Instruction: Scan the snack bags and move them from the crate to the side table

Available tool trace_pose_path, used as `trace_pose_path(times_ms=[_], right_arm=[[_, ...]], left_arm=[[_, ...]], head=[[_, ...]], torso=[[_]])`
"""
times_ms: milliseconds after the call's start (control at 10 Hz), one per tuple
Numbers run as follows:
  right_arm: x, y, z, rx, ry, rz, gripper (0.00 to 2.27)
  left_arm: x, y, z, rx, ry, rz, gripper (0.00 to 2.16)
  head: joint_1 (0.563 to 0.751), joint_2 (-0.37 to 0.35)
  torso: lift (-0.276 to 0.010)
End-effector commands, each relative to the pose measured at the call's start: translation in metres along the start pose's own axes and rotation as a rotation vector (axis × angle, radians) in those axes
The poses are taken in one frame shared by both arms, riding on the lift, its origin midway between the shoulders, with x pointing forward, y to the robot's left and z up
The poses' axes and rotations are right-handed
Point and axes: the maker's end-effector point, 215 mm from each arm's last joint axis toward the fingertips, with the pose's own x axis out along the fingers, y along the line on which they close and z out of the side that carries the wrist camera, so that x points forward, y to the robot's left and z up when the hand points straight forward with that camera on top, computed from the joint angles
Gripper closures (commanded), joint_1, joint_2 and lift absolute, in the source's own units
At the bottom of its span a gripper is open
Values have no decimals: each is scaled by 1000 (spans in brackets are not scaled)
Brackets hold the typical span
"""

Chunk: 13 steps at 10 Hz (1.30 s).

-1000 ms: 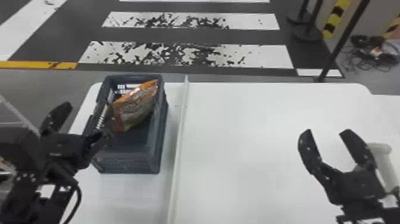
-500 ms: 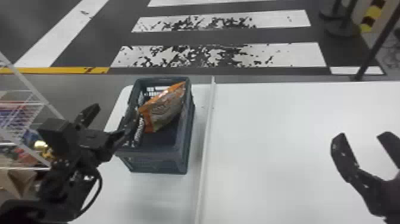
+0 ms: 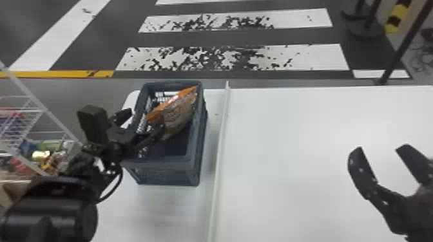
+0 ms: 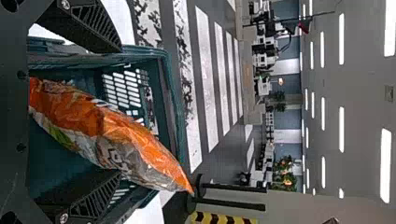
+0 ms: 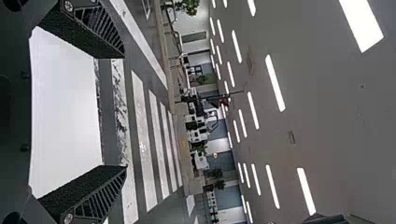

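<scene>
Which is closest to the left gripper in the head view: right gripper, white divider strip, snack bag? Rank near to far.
From the left gripper:
1. Snack bag: right beside it, inside the crate.
2. White divider strip: to its right, past the crate.
3. Right gripper: far right, across the white surface.
</scene>
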Motion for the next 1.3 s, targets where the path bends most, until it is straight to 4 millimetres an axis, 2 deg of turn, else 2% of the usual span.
trace_pose_path(times_ms=[0,100,200,300,400,600,800,1100,1200], right_arm=[[-1,-10,5,-9,-6,-14,80],[-1,-13,7,-10,-11,-20,80],[0,-13,8,-10,-12,-19,80],[2,-14,8,-7,-15,-21,80],[4,-16,10,3,-20,-25,80],[6,-15,16,14,-36,-24,80],[8,-10,20,20,-45,-16,80],[8,4,18,44,-54,-7,80],[6,5,20,44,-57,-7,80]], left_arm=[[23,-13,9,4,-10,-30,83],[31,-21,23,10,-33,-56,97],[38,-27,26,7,-31,-72,205],[42,-35,8,-30,46,-102,839],[41,-38,0,-50,75,-113,1487],[33,-40,-9,-66,100,-121,2044],[18,-37,2,-70,75,-107,2094],[-18,-39,53,-27,-26,-8,2094],[-27,-39,65,-18,-47,18,2094]], head=[[695,128],[695,109],[695,80],[695,70],[695,55],[695,42],[695,48],[695,66],[695,76]], torso=[[-87],[-87],[-87],[-87],[-87],[-87],[-87],[-87],[-87]])
